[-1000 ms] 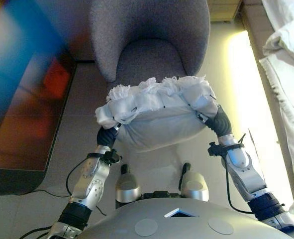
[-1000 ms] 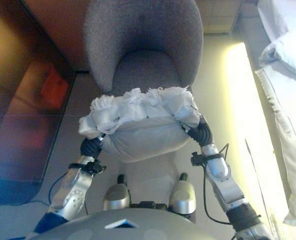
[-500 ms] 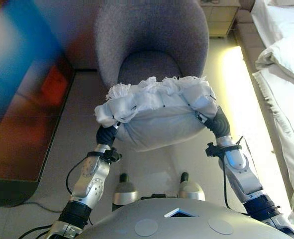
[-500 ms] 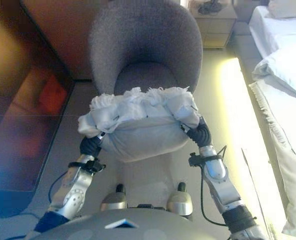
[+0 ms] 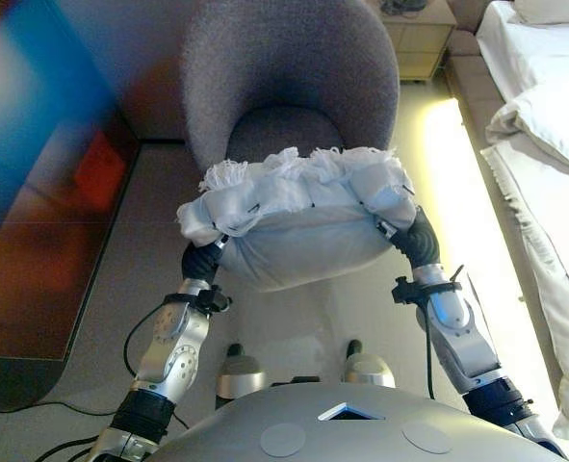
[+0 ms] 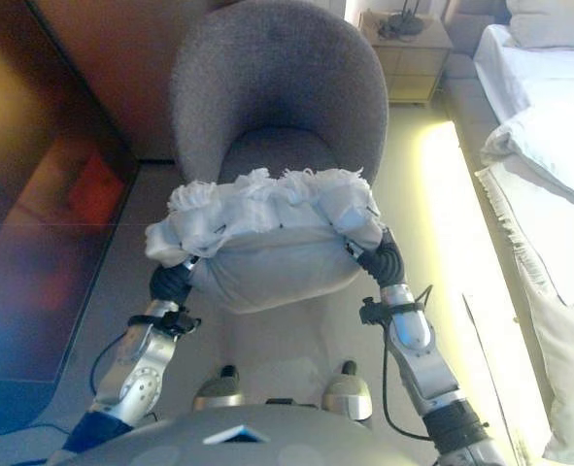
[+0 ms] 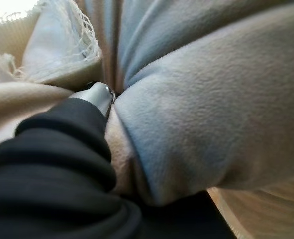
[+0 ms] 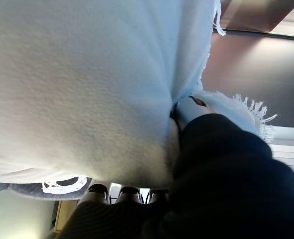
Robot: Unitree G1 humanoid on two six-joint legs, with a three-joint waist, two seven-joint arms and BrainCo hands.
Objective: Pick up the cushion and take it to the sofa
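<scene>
A pale cushion [image 5: 303, 241] with a white fringed top edge hangs in the air in front of me, carried between both hands. My left hand [image 5: 204, 258] is buried in its left end and my right hand [image 5: 417, 241] in its right end; their dark covers and some silvery metal show. In the left wrist view the cushion's fabric [image 7: 201, 114] bulges around the dark cover [image 7: 52, 164]. The right wrist view shows the cushion's underside [image 8: 77, 89] filling the picture above that hand's cover [image 8: 221, 174]. A grey round-backed armchair [image 5: 289, 77] stands straight ahead, its seat [image 5: 274, 130] just beyond the cushion.
A dark glossy panel [image 5: 43, 221] runs along the left. A bed with white covers [image 5: 554, 125] lies on the right, with a lit strip of floor [image 5: 457, 164] beside it. A small nightstand [image 5: 419, 34] stands behind the chair at the right.
The whole picture has shifted, so the camera moved: more of the chair's back, the nightstand and the bed now show. The cushion stays held the same way between both hands.
</scene>
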